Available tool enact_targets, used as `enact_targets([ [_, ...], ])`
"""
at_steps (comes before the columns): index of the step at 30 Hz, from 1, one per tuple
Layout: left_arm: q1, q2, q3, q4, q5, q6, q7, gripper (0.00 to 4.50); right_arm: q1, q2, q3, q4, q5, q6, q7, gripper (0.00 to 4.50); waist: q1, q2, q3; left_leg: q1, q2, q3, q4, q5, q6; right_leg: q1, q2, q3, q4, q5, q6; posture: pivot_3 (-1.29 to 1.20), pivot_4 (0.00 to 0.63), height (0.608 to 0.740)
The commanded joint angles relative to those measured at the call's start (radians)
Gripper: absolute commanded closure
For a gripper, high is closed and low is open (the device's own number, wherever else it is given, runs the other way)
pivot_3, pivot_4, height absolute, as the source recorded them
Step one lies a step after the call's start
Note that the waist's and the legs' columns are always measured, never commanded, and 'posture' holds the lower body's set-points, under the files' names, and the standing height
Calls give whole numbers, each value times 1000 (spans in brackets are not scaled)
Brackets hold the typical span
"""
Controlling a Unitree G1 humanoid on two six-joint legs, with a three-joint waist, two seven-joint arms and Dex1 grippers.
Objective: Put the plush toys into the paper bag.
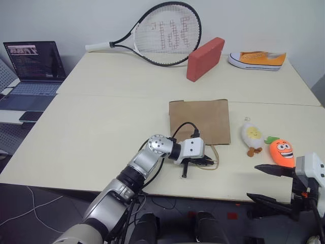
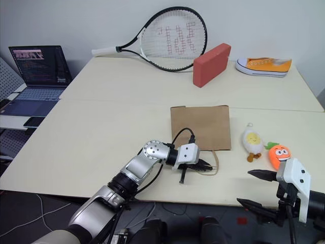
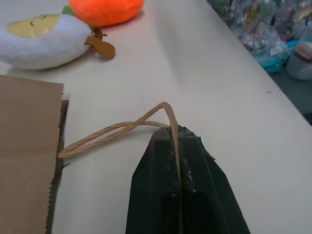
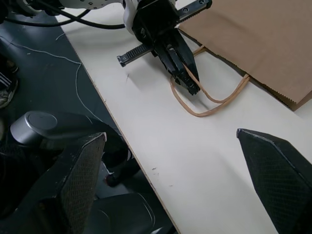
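Left gripper (image 1: 207, 161): the two black fingers are pressed together, and between them is pinched one tan cord handle (image 3: 117, 130) of the paper bag. In the left wrist view the cord runs down the seam between the fingers.
Second handle (image 4: 204, 108): it lies loose on the table, just beside the left fingertips, as a loop that reaches a little past them.
Paper bag (image 1: 199, 120): flat on the table, directly behind the left gripper; its toothed mouth edge faces the gripper.
Right gripper (image 2: 256, 190): the fingers (image 4: 278, 181) stand wide apart and hold nothing. It hangs at the near table edge, well to the right of the left gripper.
Egg toy (image 1: 252, 135): lying on the table between the bag and the carrot toy, beyond the right gripper, not touched.
Carrot toy (image 1: 282, 151): just beside the egg toy, nearest to the right gripper but apart from it.
Red block (image 1: 205, 58), orange sneaker (image 1: 257, 59), tennis racket (image 1: 163, 33): at the far side of the table (image 1: 101, 132), behind the bag.
Laptop (image 1: 34, 68): far to the left of the left gripper, on a side surface.
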State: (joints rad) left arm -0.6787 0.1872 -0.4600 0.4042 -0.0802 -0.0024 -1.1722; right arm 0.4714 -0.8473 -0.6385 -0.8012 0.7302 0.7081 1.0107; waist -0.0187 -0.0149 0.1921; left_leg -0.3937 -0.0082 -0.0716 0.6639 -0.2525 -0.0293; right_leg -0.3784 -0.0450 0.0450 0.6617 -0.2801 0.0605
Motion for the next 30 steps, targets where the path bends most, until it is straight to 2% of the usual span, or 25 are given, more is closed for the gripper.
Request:
enact_targets([
  [1,-75,4,103,-100,-129,152,-44,4461,-64,42,117,-43,-2,-5,-117,0,-1,0,0,0,0,0,0,0,0,0,0,0,0,0,0,0,150,740],
  [6,-151,15,179,-154,-257,394,-78,4461,-218,148,334,-25,-65,13,-314,0,-6,1,-1,0,0,-1,0,0,0,0,2,0,0,0,0,0,150,740],
  [8,-174,16,199,-157,-283,456,-74,4500,-288,193,412,4,-117,3,-385,379,-8,1,-1,0,0,-1,0,0,0,-1,2,0,1,0,0,0,150,740],
  [10,-191,15,216,-165,-309,507,-66,4500,-344,238,475,29,-153,-5,-438,962,-10,1,-1,-1,0,-2,0,0,0,-1,4,0,1,0,-1,0,150,740],
  [15,-223,3,259,-171,-356,600,-23,4500,-467,364,636,117,-254,-23,-552,2785,-10,1,-1,-3,1,-4,-1,0,0,-6,6,0,3,1,-2,0,150,740],
  [20,-234,-5,292,-189,-402,665,2,4500,-521,472,723,240,-392,-121,-658,4468,-10,1,-1,-5,0,-5,-1,0,-1,-8,6,0,3,1,-2,0,150,740],
  [24,-239,5,304,-205,-423,700,11,4500,-544,547,744,320,-471,-233,-709,4468,-10,1,-1,-5,0,-5,-1,1,-1,-9,6,0,4,1,-2,0,150,740],
  [30,-245,5,327,-216,-459,757,29,4500,-558,607,754,400,-545,-301,-757,4468,-11,1,-1,-5,0,-5,-1,1,-1,-9,6,0,4,1,-2,0,150,740],
])
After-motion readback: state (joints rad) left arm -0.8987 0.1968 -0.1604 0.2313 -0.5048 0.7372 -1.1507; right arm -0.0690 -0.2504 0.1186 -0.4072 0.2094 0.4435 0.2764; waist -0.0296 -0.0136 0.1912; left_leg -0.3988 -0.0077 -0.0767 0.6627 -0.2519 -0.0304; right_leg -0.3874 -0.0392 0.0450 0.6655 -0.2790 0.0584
